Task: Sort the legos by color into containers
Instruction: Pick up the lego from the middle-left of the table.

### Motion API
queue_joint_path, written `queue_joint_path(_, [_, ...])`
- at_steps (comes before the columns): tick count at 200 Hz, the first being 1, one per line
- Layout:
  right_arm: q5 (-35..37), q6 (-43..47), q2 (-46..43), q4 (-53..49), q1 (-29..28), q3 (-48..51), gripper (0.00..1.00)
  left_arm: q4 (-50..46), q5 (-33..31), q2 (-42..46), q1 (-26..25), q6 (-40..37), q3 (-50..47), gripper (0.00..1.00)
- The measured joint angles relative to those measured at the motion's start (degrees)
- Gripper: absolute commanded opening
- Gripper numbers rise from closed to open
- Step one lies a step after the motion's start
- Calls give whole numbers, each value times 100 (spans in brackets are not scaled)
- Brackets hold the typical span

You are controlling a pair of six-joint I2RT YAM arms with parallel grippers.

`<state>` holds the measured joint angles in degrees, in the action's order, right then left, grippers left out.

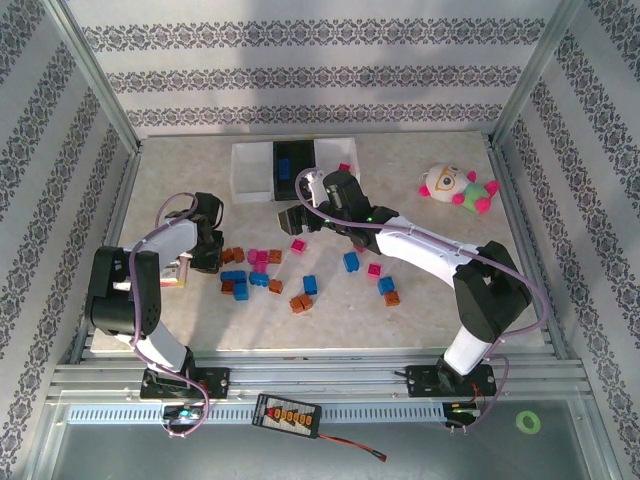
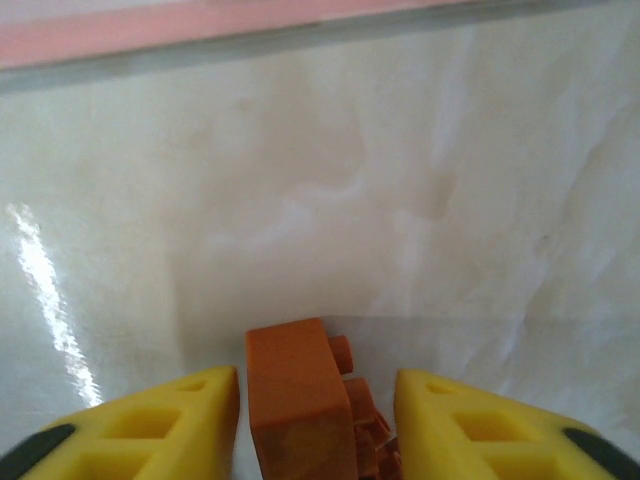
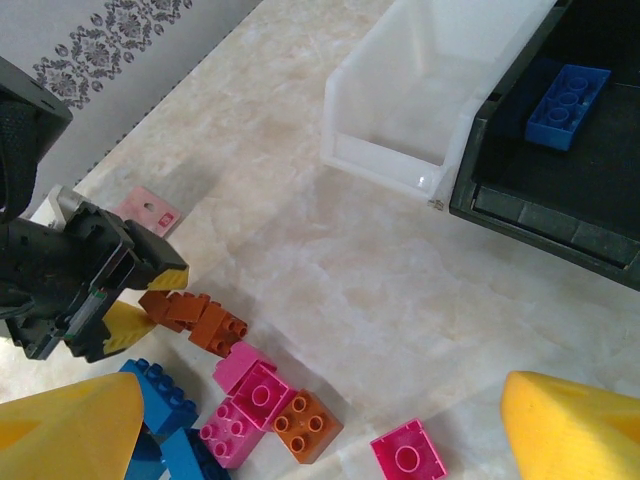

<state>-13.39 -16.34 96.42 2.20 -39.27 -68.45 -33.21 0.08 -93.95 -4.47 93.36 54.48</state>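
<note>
An orange brick (image 2: 298, 400) stands on its side between my left gripper's (image 2: 317, 425) yellow fingers, close to the left one with a gap at the right one; the jaws are open around it. From above, the left gripper (image 1: 208, 256) is at the left end of the scattered legos (image 1: 262, 262). My right gripper (image 1: 296, 218) hovers wide open and empty above the table, its fingertips (image 3: 70, 430) framing pink (image 3: 258, 390), orange (image 3: 305, 424) and blue (image 3: 165, 400) bricks. The black bin (image 1: 291, 165) holds a blue brick (image 3: 567, 105). The left white bin (image 3: 420, 90) looks empty.
The right white bin (image 1: 335, 155) holds a pink brick (image 1: 344, 167). A plush toy (image 1: 455, 187) lies at the back right. A red-and-white packet (image 3: 147, 210) lies beside the left gripper (image 3: 120, 290). More bricks (image 1: 388, 290) are spread toward the right. Metal rails edge the table.
</note>
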Motion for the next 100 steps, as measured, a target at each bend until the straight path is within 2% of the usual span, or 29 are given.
queue_joint_path(31, [44,0,0,2,0,0,92,92,37,2,0,63,-46,20])
queue_joint_path(65, [74,0,-2,11,0,59,92,74,-50,81,0,59,-46,18])
queue_joint_path(100, [234,-22,-70,15,4,254,92,-96,-260,289,-9,-310,306,13])
